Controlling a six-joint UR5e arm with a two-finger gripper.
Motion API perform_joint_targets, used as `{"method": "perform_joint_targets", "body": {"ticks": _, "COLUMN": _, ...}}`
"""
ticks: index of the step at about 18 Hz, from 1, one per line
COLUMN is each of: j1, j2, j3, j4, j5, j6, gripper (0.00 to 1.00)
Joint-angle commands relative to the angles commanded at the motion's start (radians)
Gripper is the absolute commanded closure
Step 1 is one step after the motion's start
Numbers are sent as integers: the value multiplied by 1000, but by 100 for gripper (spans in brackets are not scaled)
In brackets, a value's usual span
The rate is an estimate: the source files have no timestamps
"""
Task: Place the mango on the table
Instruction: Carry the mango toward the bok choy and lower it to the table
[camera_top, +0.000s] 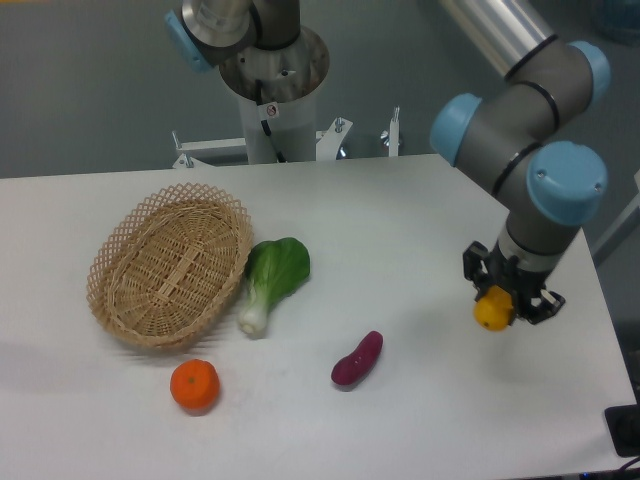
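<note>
On white table (420, 230) | gripper (497, 308) grips mango (492, 312) | grey floor behind

You will find no text you can read here. The robot's base column (272, 95) beyond the far edge of the bench carries a small red-and-white sticker (270, 110), too small to make out.
</note>
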Motion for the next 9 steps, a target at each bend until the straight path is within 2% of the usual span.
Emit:
{"method": "perform_joint_targets", "body": {"ticks": 1, "j1": -5, "j2": 20, "j3": -51, "j4": 34, "j5": 0, "j6": 9, "gripper": 74}}
{"method": "perform_joint_targets", "body": {"ticks": 4, "j1": -21, "j2": 63, "j3": -230, "j4": 231, "j5": 0, "j6": 18, "gripper": 74}}
{"method": "perform_joint_targets", "body": {"ticks": 5, "j1": -38, "j2": 69, "j3": -259, "j4": 267, "j5": 0, "j6": 19, "gripper": 74}}
{"method": "perform_joint_targets", "body": {"ticks": 9, "j1": -93, "j2": 95, "j3": -304, "j4": 270, "j5": 3, "j6": 15, "gripper": 73}}
